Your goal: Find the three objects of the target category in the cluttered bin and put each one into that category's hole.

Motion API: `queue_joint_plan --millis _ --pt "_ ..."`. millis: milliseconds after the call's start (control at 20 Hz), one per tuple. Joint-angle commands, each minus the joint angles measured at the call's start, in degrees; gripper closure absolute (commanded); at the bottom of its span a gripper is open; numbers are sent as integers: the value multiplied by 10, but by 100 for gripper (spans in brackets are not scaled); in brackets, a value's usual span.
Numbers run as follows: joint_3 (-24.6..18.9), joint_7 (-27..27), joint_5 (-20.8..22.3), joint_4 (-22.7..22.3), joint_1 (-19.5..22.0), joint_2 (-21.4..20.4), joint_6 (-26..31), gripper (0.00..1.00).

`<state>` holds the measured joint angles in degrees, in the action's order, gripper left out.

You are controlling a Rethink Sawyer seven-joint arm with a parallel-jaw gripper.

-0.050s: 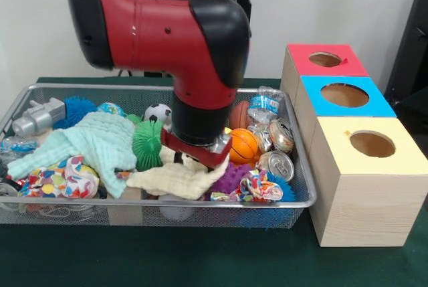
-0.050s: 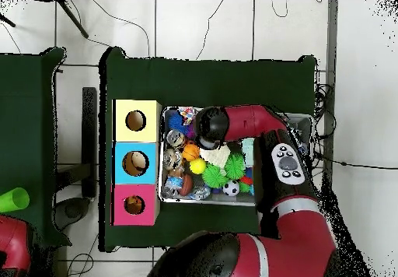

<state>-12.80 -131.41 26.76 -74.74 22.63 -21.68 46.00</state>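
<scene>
A wire bin (image 1: pixel 294 203) holds a heap of mixed things: an orange ball (image 1: pixel 243 145), a soccer ball (image 1: pixel 158 113), a green spiky ball (image 1: pixel 147 145), two drink cans (image 1: pixel 276 164), a crushed bottle (image 1: pixel 263 103), a mint cloth (image 1: pixel 93 141) and a cream cloth (image 1: pixel 175 180). The arm's wrist (image 1: pixel 197 143) reaches down into the bin's middle, just left of the orange ball. The heap hides the gripper's fingers from the front. From overhead the wrist (image 2: pixel 208 127) hides the gripper. Nothing shows being carried.
Right of the bin stand three wooden boxes, each with a round hole on top: red (image 1: pixel 304 66), blue (image 1: pixel 374 106) and yellow (image 1: pixel 348 160). A grey toy (image 1: pixel 37 118) and a blue spiky ball (image 1: pixel 77 108) lie at the bin's left end.
</scene>
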Motion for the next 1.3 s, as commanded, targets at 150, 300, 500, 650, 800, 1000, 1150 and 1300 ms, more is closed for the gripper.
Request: queue_joint_plan --millis 150,300,500,650,800,1000,1150,1300 --pt "-37 3 -64 -169 58 -147 -67 0" --pt "-33 15 -72 -198 70 -179 -61 0" --pt "-29 11 -79 -234 80 -205 -71 0" --pt "-26 13 -80 -253 86 -220 -75 0" --pt "-32 30 -73 -275 107 -223 -97 0" --pt "-33 51 -38 -297 138 -206 -156 0" --pt "-45 83 -15 -301 168 -190 -185 0" --pt "-64 123 11 -291 212 -157 -211 0"
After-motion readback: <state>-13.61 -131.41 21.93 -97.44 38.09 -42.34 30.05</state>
